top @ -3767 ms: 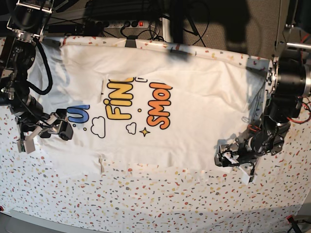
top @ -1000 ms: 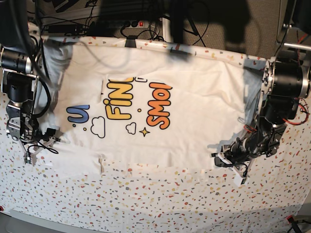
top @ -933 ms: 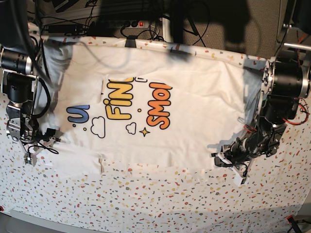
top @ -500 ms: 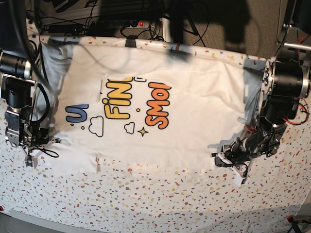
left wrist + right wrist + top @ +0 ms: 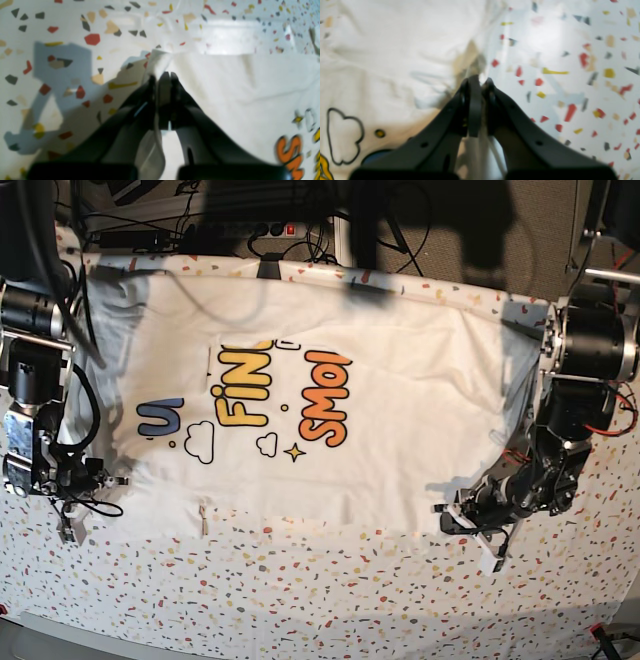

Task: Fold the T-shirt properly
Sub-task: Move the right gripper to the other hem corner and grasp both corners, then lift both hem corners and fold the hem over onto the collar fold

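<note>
1. Left gripper (image 5: 161,76) — jaws pinched together on a corner of the T-shirt (image 5: 380,400), at its near edge on the base view's right.
2. Right gripper (image 5: 478,81) — jaws pressed narrow on the shirt's edge, on that view's left.
3. The shirt lies print-up, spread across the speckled table cover (image 5: 330,590).

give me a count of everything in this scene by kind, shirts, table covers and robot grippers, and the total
T-shirt: 1
Speckled table cover: 1
Grippers: 2, the left gripper and the right gripper, each shut on an edge of the T-shirt
Total: 4
</note>
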{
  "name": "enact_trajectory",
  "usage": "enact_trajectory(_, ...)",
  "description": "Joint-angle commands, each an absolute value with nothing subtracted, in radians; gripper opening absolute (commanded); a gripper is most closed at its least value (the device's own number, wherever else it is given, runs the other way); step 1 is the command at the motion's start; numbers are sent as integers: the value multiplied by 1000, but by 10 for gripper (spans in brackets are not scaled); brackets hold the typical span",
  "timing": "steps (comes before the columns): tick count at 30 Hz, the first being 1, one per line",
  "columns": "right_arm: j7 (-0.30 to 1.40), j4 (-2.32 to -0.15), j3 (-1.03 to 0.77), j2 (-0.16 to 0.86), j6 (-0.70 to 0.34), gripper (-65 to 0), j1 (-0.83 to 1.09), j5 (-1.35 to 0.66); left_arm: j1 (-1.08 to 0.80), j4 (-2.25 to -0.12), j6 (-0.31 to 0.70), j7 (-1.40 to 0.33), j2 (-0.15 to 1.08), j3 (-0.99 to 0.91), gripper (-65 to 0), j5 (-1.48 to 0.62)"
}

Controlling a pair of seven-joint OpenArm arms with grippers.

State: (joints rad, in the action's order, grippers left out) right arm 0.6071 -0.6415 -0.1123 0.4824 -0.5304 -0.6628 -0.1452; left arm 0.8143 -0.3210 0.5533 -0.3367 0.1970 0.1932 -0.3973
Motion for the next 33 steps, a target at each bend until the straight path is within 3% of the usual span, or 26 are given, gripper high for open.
enact_trajectory(1,598,-675,-105,499,-548,-650,-679,-159,850,-340,562,-318,203,191,-650,-397)
enact_trajectory(10,612,-918,-56,505,-554,-650,-504,-160,846,-350,561,-407,251,191,-650,-379)
enact_trajectory(18,634,-1143,-56,562,-554,-650,-353,-174,842,-435,565,-580,349,191,-650,-585)
enact_trajectory(21,641,-1211,-56,579,-554,-650,-307,-195,842,-469,610,-657,375,191,-650,-668)
enact_trajectory(33,682,-1378,-60,582,-554,-650,-229,-187,812,-493,671,-922,479,191,-650,-1023)
